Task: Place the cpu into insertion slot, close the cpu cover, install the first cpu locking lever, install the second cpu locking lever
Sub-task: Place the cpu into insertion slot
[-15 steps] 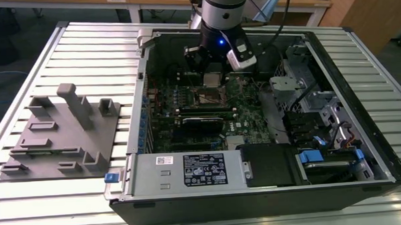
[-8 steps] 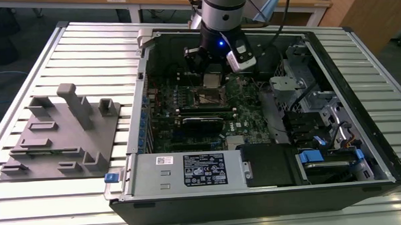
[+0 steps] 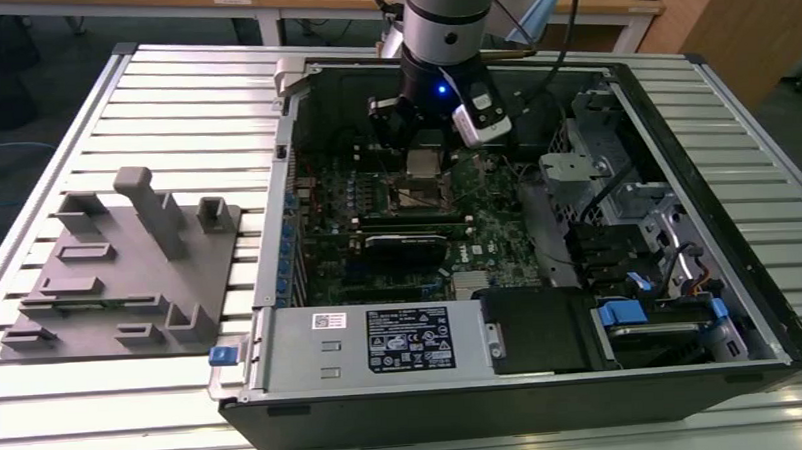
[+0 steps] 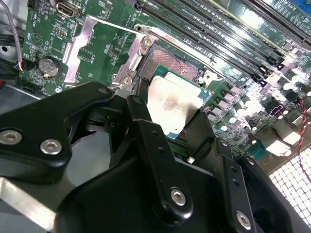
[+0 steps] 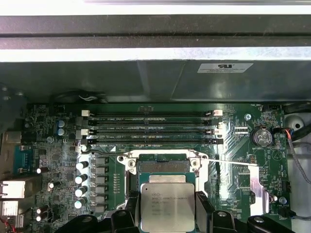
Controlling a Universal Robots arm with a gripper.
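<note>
The cpu (image 5: 167, 208), a flat square chip with a dull silver-grey top, is hanging between the black fingers of the gripper (image 5: 166, 216), close over the insertion slot (image 5: 163, 167) and not yet seated. The slot is lying uncovered, its dark centre showing inside a silver rim. The cpu cover (image 4: 90, 34), a thin silver frame with a square cut-out, is standing open just beside the slot.

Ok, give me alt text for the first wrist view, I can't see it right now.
The gripper holds the square silver chip by two opposite edges, close to the open socket on the green board. Past the socket run long black memory slots, with a coin battery off to one side.
</note>
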